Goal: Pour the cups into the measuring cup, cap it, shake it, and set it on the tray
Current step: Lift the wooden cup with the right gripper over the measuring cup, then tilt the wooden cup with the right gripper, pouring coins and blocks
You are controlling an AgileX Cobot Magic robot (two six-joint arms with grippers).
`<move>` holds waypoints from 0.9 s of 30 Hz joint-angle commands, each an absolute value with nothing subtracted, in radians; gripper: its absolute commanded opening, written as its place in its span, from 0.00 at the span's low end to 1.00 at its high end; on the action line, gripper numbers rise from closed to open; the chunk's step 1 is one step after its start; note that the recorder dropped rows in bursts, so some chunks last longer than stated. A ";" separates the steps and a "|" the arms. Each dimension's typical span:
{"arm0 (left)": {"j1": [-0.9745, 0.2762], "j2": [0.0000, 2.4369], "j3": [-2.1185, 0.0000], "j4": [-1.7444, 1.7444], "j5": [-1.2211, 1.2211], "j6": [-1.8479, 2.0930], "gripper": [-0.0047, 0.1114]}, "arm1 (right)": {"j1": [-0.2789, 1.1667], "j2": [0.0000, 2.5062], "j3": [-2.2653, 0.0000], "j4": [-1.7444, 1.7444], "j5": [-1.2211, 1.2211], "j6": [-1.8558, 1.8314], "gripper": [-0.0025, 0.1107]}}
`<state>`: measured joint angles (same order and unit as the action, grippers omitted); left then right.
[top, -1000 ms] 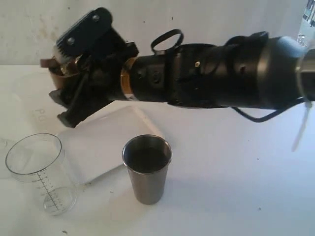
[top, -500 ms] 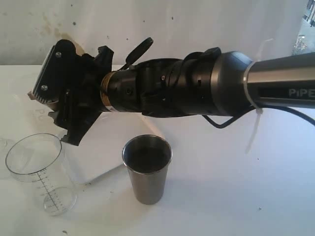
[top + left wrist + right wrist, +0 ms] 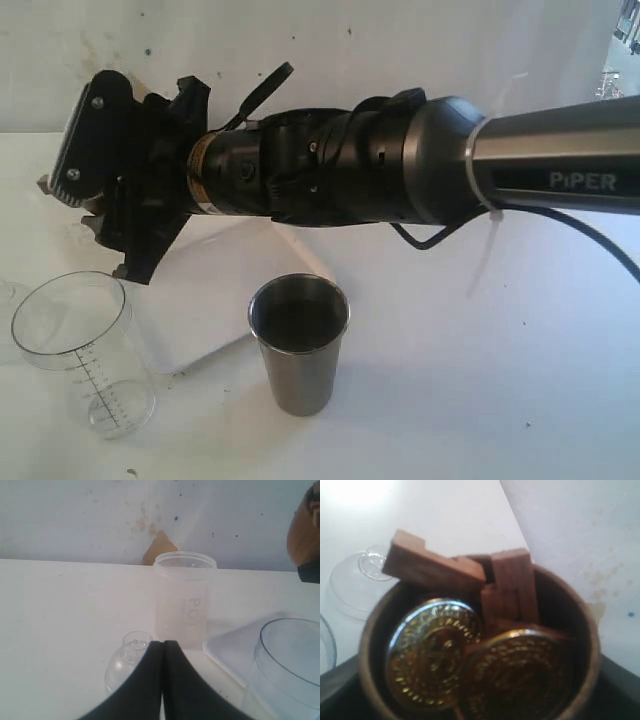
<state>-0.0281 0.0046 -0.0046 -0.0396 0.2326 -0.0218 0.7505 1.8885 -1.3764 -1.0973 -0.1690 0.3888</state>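
Your right arm [image 3: 400, 170] has slid further toward 9 o'clock across the exterior view over the last second, and its wrist has rolled, so the wooden cup that showed brown above the fingers a second ago is now almost hidden behind the right gripper [image 3: 105, 205].

You see the wooden cup [image 3: 587, 640] best from the right wrist. It sits clamped between the black fingers, its mouth facing the camera. Inside lie two gold coins [image 3: 432, 655] side by side, with wooden blocks [image 3: 435, 567] stacked behind them, one poking over the rim.

In the exterior view the gripper hangs at 10 o'clock. The measuring cup [image 3: 80, 340] stands upright at 8 o'clock, below the gripper and not touching it. From that cup, the tray [image 3: 215, 295] lies at 2 o'clock, just beside it. The steel tumbler [image 3: 298, 345] stands upright at 3 o'clock, near the tray's front corner, at 6 o'clock in the view. All rest on the white table [image 3: 480, 380].

Your left gripper [image 3: 162, 645] has its fingers pressed together with nothing between them. Its camera shows a frosted cup [image 3: 184, 597] standing upright ahead, and a clear dome lid [image 3: 127, 655] lying on the table near the fingertips.
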 commanded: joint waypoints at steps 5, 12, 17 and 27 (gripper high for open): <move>-0.033 0.000 0.000 -0.044 0.233 -0.021 0.04 | 0.787 1.898 -1.385 -1.096 -0.165 0.146 0.02; -0.033 0.000 0.000 -0.044 0.233 -0.021 0.04 | 0.787 1.900 -1.385 -1.096 -0.151 0.008 0.02; -0.033 0.000 0.000 -0.044 0.233 -0.021 0.04 | 0.787 1.898 -1.385 -1.098 -0.154 -0.055 0.02; -0.033 0.000 0.000 -0.044 0.233 -0.021 0.04 | 0.821 1.881 -1.385 -1.098 -0.118 -0.191 0.02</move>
<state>-0.0281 0.0046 -0.0046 -0.0396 0.2326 -0.0218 0.8016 1.8970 -1.3764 -1.1010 -0.1203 -0.1514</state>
